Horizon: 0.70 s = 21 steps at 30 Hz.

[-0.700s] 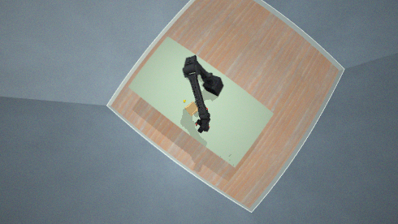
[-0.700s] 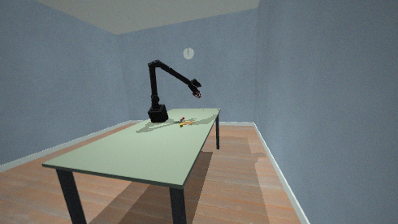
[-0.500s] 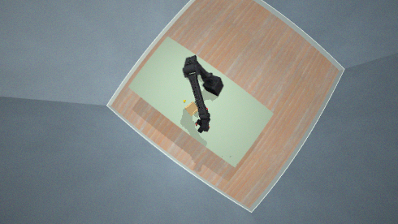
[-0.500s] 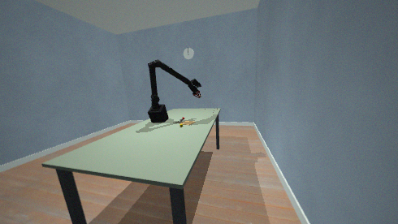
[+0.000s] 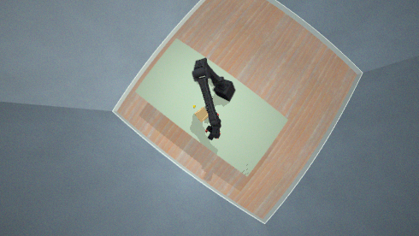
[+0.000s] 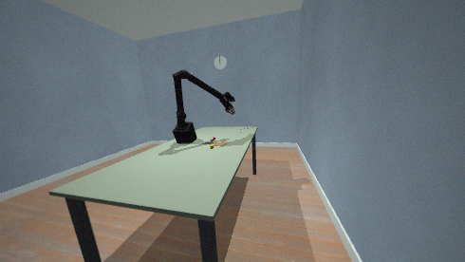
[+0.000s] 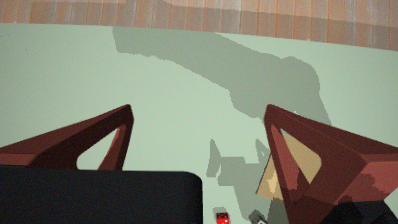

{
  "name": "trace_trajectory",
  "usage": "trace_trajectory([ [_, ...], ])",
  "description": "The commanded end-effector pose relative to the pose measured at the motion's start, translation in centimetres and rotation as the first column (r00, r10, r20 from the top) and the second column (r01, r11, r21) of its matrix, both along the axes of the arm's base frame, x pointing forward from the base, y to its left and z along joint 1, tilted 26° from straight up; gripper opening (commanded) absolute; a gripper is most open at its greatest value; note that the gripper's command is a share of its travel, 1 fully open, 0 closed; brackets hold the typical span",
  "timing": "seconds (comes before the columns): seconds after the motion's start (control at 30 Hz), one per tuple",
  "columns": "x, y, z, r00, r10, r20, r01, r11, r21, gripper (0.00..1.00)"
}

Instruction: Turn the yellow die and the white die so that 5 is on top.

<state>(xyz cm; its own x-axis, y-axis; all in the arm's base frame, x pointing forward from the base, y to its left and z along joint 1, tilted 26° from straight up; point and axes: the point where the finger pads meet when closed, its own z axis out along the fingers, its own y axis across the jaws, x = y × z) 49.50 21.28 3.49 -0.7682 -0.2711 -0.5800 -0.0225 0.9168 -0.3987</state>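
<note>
Yellow shows on the small die, resting on the worktop just beside the tan mat. Well above, the gripper hangs with its fingers wide apart, holding nothing. The die lies below it, on the mat's far side from the gripper in the top view, so the coming reach likely goes down and across the mat.

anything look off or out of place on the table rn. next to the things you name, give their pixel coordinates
Yes, perhaps: the yellow die (image 5: 194,106) (image 6: 212,147) sits beside the tan mat (image 5: 201,114) (image 6: 219,143) (image 7: 267,185), not on it, though it should end there. The red die (image 5: 217,115) (image 6: 213,139) (image 7: 222,218) also lies off the mat. I see no spill or damage.
</note>
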Motion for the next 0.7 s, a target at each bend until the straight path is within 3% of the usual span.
trace_trajectory([
  [0.0,0.8,-2.3,1.9,1.000,-0.003,-0.010,0.003,1.000,-0.019,1.00],
  [0.1,0.7,-7.8,2.2,0.995,-0.008,-0.096,-0.001,0.996,-0.088,1.00],
  [0.13,0.7,-7.8,2.2,0.995,-0.008,-0.096,-0.001,0.996,-0.088,1.00],
  [0.2,-0.1,-12.8,2.5,0.983,-0.014,-0.185,-0.013,0.990,-0.142,1.00],
  [0.23,0.0,-13.0,2.6,0.983,-0.014,-0.185,-0.013,0.990,-0.142,1.00],
  [0.27,-0.7,-15.8,2.7,0.972,-0.017,-0.236,-0.023,0.986,-0.166,1.00],
  [0.3,-0.7,-15.8,2.7,0.972,-0.017,-0.236,-0.023,0.986,-0.166,1.00],
  [0.33,-1.6,-18.7,2.9,0.957,-0.020,-0.289,-0.036,0.982,-0.187,1.00],
  [0.4,-1.6,-18.7,2.9,0.957,-0.020,-0.289,-0.036,0.982,-0.187,1.00],
  [0.43,-2.7,-21.5,3.0,0.939,-0.023,-0.344,-0.050,0.978,-0.202,1.00],
  [0.47,-2.7,-21.5,3.0,0.939,-0.023,-0.344,-0.050,0.978,-0.202,1.00],
  [0.5,-4.0,-24.1,3.2,0.917,-0.024,-0.398,-0.067,0.975,-0.211,1.00],
  [0.53,-4.0,-24.1,3.2,0.917,-0.024,-0.398,-0.067,0.975,-0.211,1.00],
  [0.57,-5.4,-26.6,3.3,0.893,-0.023,-0.449,-0.083,0.973,-0.215,1.00],
  [0.6,-5.4,-26.6,3.3,0.893,-0.023,-0.449,-0.083,0.973,-0.215,1.00],
  [0.63,-6.8,-28.8,3.5,0.868,-0.020,-0.496,-0.100,0.972,-0.213,1.00],
  [0.67,-6.8,-28.8,3.5,0.868,-0.020,-0.496,-0.100,0.972,-0.213,1.00],
])
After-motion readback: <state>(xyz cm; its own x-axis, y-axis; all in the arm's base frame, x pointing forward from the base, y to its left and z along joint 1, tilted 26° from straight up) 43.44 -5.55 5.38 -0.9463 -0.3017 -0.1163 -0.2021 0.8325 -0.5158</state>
